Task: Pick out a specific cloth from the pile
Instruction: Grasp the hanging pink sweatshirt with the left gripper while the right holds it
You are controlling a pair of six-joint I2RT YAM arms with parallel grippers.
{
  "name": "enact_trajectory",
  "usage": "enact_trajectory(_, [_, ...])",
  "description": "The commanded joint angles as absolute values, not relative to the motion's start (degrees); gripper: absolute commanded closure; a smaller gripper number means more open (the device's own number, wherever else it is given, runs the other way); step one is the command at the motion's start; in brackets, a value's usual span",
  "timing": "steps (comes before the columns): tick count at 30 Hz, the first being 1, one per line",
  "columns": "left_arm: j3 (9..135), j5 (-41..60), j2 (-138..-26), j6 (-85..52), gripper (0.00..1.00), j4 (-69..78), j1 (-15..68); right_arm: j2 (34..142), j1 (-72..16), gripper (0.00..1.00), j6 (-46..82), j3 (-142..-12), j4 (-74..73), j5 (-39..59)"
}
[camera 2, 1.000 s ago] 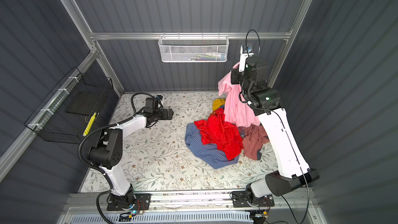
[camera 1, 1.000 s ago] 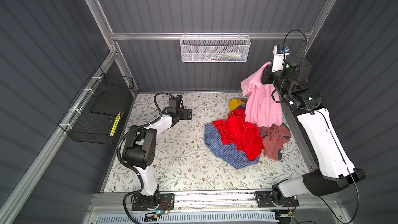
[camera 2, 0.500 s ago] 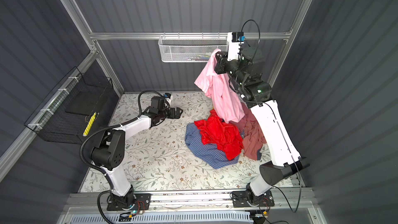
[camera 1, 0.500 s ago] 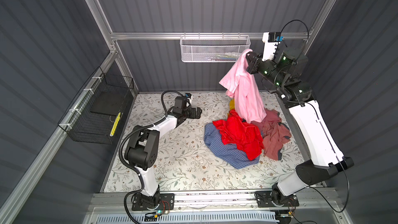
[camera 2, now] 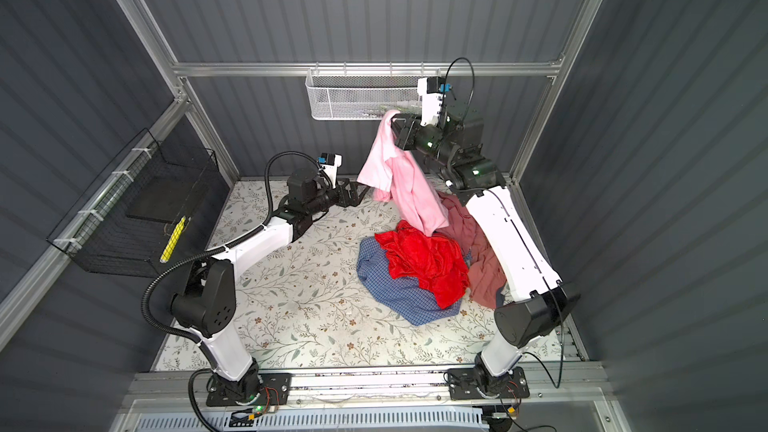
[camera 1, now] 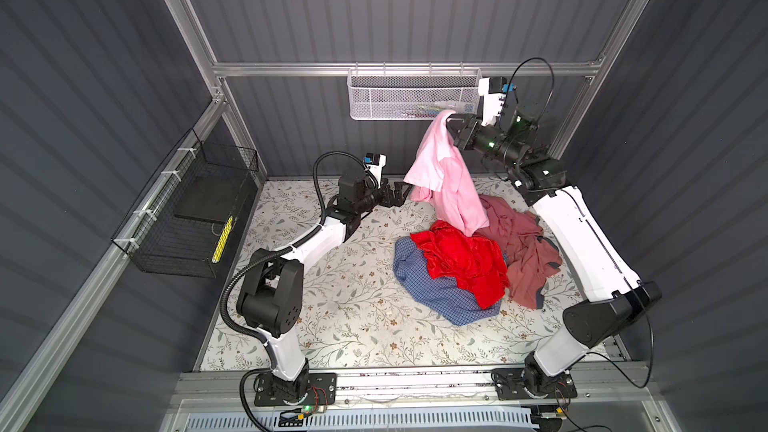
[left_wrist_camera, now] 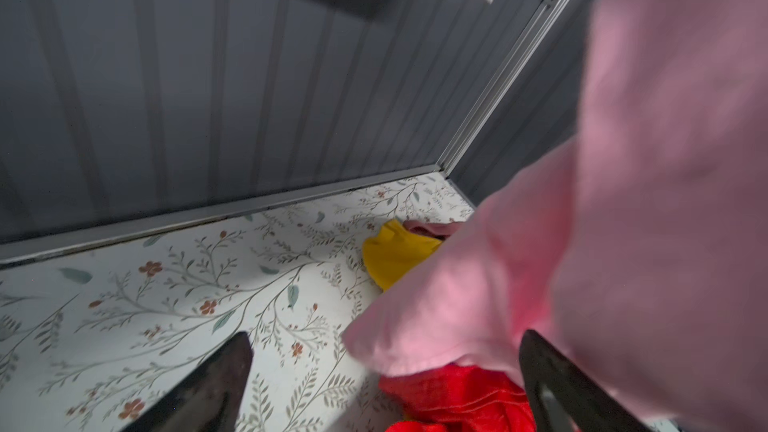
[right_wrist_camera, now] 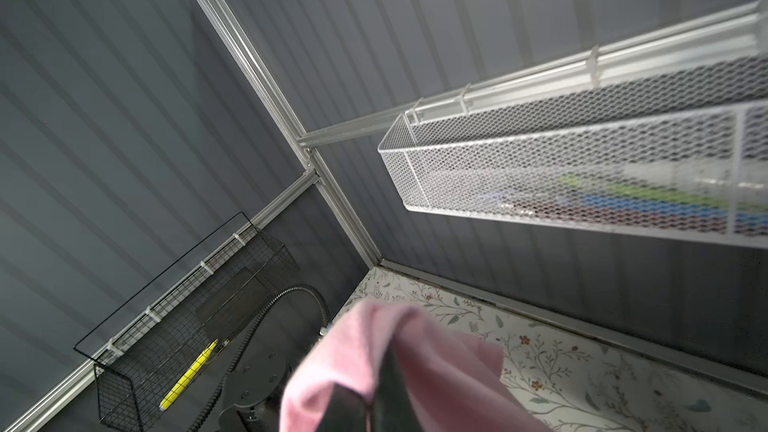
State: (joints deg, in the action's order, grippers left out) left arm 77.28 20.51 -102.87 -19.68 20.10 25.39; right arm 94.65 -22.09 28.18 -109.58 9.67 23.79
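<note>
One cloth [camera 1: 449, 184] in right pincer [camera 1: 453, 122], perhaps aloft.

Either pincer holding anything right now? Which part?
Right pincer is shut on the pink cloth, pinching a fold at its top; the rest hangs. Left pincer is open, empty.

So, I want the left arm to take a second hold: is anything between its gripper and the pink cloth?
Nothing visible: the open left gripper sits right beside the hanging hem of the pink cloth; the red cloth lies lower.
</note>
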Motion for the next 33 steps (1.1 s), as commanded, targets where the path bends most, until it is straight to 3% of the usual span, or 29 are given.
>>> enact_trajectory(1, [80.4, 25.1, -106.2, -22.9, 0.00, 25.6, 26.8, 92.4, -22.5, 1.00, 32.4, -104.9, 3.1, 27.3])
enact_trajectory(16, [93.3, 37.7, -119.0, -26.6, 0.02, 29.9, 33.3, 88.4, -22.3, 1.00, 33.2, -94.2, 2.7, 28.4])
enact_trajectory(19, [93.6, 39.0, -119.7, -28.4, 0.19, 33.0, 33.3, 88.3, -22.1, 1.00, 34.0, -93.2, 2.7, 28.6])
enact_trajectory(21, [93.6, 39.1, -119.8, -29.0, 0.43, 34.2, 33.3, 88.0, -21.7, 1.00, 34.0, -92.4, 3.0, 28.6])
enact_trajectory(25, [93.7, 39.4, -118.8, -27.3, 0.76, 33.1, 33.3, 86.7, -20.9, 1.00, 32.9, -90.5, 5.0, 26.5])
enact_trajectory(27, [93.9, 39.6, -118.2, -26.0, 1.00, 31.9, 33.2, 86.0, -20.2, 1.00, 33.0, -89.3, 5.1, 26.6])
enact_trajectory(33, [93.0, 37.8, -116.1, -24.0, 1.00, 31.8, 33.1, 84.9, -19.6, 1.00, 33.0, -87.2, 5.1, 26.4])
